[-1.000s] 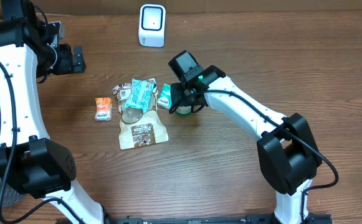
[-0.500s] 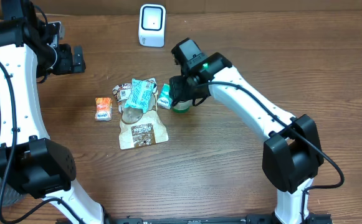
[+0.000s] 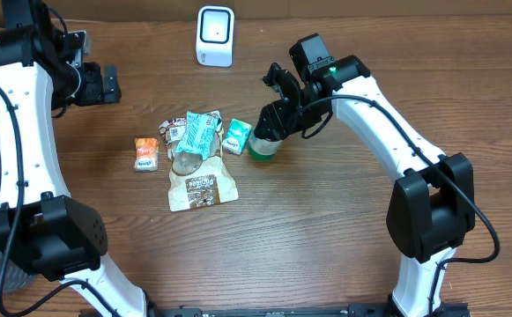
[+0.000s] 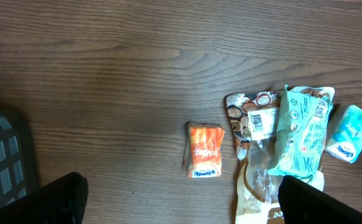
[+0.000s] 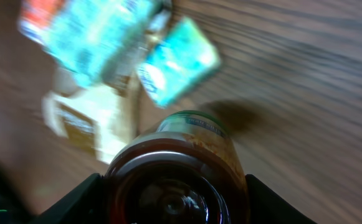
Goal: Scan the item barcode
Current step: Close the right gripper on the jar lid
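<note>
Right jaws grip a jar point(image 5: 174, 180) (brown contents show only wrist-side); left jaws gape.

Brown wood-grain worktop point(image 3: 326, 238). At twelve o'clock, near the far edge, a white scanner point(image 3: 215, 35), standing alone. Just left of centre, a cluster of packets: a brown pouch point(image 3: 200, 187) lying flat, overlapped at its twelve o'clock end by a teal pouch point(image 3: 201, 132). At the teal pouch's three o'clock, just beside it, a small teal tissue pack point(image 3: 235, 136). At nine o'clock of the cluster, apart, an orange packet point(image 3: 146, 153).
</note>
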You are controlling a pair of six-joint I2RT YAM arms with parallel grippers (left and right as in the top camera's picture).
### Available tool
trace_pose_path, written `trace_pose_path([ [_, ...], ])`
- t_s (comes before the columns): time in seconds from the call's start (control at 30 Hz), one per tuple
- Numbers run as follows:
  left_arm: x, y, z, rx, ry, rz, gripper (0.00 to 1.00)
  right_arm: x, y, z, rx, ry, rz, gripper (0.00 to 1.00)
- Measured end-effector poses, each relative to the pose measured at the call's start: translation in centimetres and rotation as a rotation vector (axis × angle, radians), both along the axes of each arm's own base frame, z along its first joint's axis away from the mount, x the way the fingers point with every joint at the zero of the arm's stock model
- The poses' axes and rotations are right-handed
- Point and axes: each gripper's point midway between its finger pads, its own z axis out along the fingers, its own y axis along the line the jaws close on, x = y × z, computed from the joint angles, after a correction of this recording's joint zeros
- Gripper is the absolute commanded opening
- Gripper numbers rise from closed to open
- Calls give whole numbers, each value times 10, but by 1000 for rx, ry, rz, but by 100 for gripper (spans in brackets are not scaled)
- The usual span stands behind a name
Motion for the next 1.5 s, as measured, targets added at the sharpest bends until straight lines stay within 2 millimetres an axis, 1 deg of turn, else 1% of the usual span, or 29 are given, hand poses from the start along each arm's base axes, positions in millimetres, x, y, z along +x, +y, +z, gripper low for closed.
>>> trace_pose_path([
  [0.07,0,0,0,0,0,0,100,2,-6,-4,-50,-40,38,57],
  [0.27,0,0,0,0,0,0,100,3,-12,-10,-116,-114,154,61],
  [0.43,0,0,0,0,0,0,100,-5,-19,-24,-158,-118,226,64],
  [0.5,0,0,0,0,0,0,100,-6,-21,-26,-167,-124,248,66],
  [0.63,0,0,0,0,0,0,100,-5,-21,-27,-171,-138,270,70],
  [0.7,0,0,0,0,0,0,100,-4,-21,-26,-169,-139,262,71],
  [0.8,0,0,0,0,0,0,100,-3,-20,-26,-167,-134,244,76],
  [0.9,0,0,0,0,0,0,100,-3,-20,-26,-165,-127,225,78],
  [1.07,0,0,0,0,0,0,100,2,-18,-25,-152,-110,137,84],
  [1.13,0,0,0,0,0,0,100,4,-18,-25,-147,-84,63,86],
  [1.23,0,0,0,0,0,0,100,7,-19,-25,-145,-26,-95,86],
  [1.3,0,0,0,0,0,0,100,7,-20,-25,-139,25,-211,84],
  [1.37,0,0,0,0,0,0,100,8,-20,-25,-133,69,-314,78],
  [1.43,0,0,0,0,0,0,100,8,-21,-25,-128,96,-376,75],
  [1.47,0,0,0,0,0,0,100,8,-21,-25,-123,123,-435,75],
  [1.5,0,0,0,0,0,0,100,8,-21,-25,-121,138,-464,78],
])
